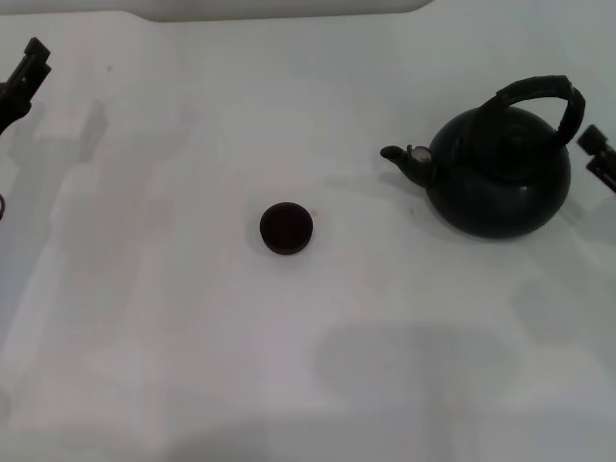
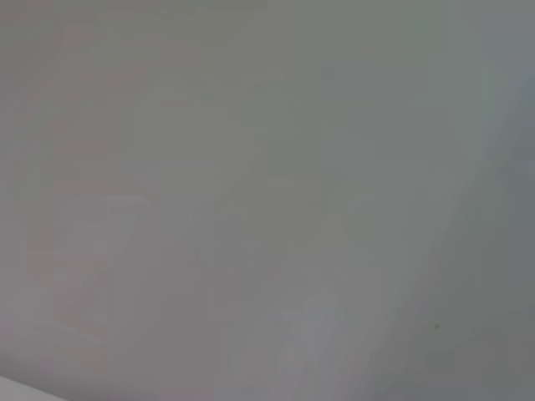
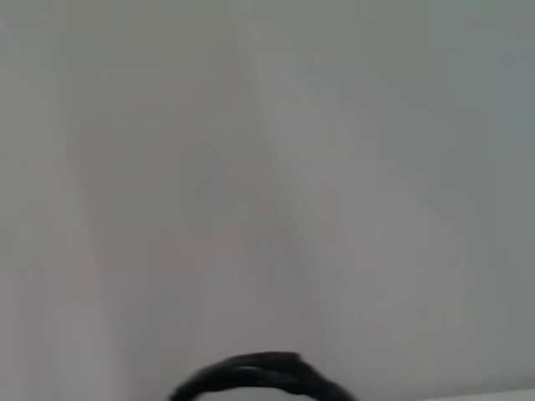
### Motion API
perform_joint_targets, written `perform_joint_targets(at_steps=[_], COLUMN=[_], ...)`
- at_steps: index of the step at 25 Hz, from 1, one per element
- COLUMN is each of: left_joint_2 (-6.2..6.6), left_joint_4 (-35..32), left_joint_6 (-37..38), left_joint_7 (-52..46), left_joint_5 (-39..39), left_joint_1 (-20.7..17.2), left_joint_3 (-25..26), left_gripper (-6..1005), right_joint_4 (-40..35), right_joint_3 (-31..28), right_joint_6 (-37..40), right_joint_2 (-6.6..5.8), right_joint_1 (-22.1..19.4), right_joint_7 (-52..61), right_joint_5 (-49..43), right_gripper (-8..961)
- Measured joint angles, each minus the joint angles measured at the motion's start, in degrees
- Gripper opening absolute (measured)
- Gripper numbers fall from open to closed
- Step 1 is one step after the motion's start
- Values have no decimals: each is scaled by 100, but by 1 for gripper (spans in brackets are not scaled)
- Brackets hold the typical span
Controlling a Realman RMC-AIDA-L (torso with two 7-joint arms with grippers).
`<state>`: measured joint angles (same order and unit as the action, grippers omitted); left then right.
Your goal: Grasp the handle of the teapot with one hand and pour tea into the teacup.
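Note:
The round matte-black teapot (image 1: 498,178) stands on the white table at the right, its short spout (image 1: 402,159) pointing left. Its ribbed black arched handle (image 1: 539,96) spans the top; a piece of the handle (image 3: 251,376) shows in the right wrist view. The small dark teacup (image 1: 286,228) stands alone near the middle, well left of the spout. My right gripper (image 1: 599,159) is at the right edge, just beside the teapot and holding nothing. My left gripper (image 1: 24,77) is at the far left edge, far from both. No tea shows.
A white table (image 1: 192,337) carries everything. A pale raised edge (image 1: 289,10) runs along the back. The left wrist view shows only bare white surface (image 2: 267,200).

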<state>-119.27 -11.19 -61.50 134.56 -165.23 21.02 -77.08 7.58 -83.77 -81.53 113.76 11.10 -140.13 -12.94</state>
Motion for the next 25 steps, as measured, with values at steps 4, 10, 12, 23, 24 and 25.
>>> perform_joint_targets(at_steps=[4, 10, 12, 23, 24, 25], left_joint_2=[0, -16, -18, -20, -18, -15], left_joint_4=[3, -16, 0, 21, 21, 21], left_joint_6=[0, -13, -16, 11, 14, 15], left_joint_7=[17, 221, 267, 455, 455, 456], left_joint_5=[0, 0, 0, 0, 0, 0], left_joint_1=[0, 2, 0, 21, 21, 20], left_joint_3=[0, 0, 0, 0, 0, 0], left_gripper=[890, 889, 889, 889, 889, 889], right_joint_4=[-25, 42, 43, 57, 58, 58], right_joint_3=[-485, -1126, -1162, -1163, -1156, -1150], right_joint_6=[241, 868, 1077, 1998, 2008, 2010], right_joint_2=[39, 188, 191, 192, 194, 197], right_joint_1=[-21, 129, 199, 371, 373, 373], right_joint_7=[-810, -2129, -2154, -2191, -2184, -2176], right_joint_5=[11, 51, 172, 460, 460, 460], right_gripper=[885, 884, 884, 884, 884, 884])
